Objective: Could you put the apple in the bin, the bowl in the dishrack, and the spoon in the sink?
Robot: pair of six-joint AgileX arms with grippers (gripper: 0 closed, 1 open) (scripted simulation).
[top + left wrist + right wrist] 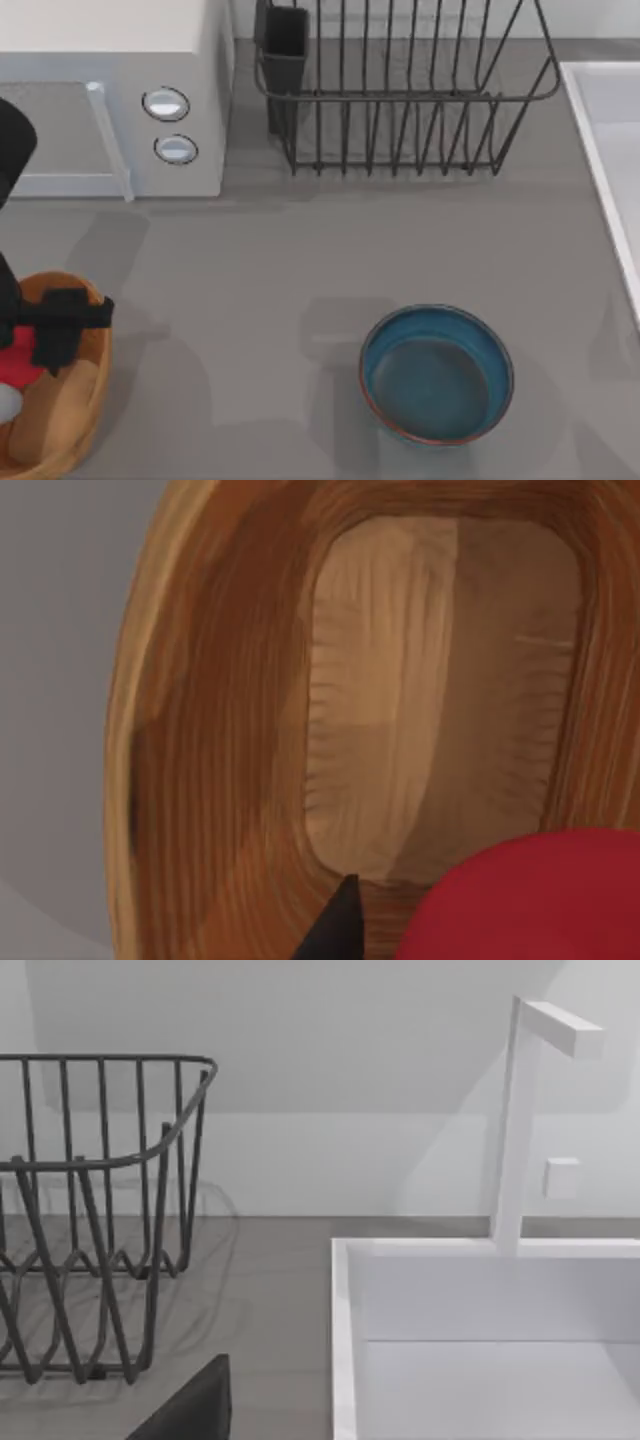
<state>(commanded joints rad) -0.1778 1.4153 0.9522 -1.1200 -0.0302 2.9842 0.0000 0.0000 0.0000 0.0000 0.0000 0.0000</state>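
My left gripper [40, 335] hung right over the bin [90, 400], pinching the apple [22, 350]. Bowl [437, 373] sat untouched mid-table.

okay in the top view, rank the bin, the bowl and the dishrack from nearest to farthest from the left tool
1. bin: right under the left tool, at the table's left edge.
2. bowl: near the table's middle, toward the right.
3. dishrack: at the back, right of the microwave.
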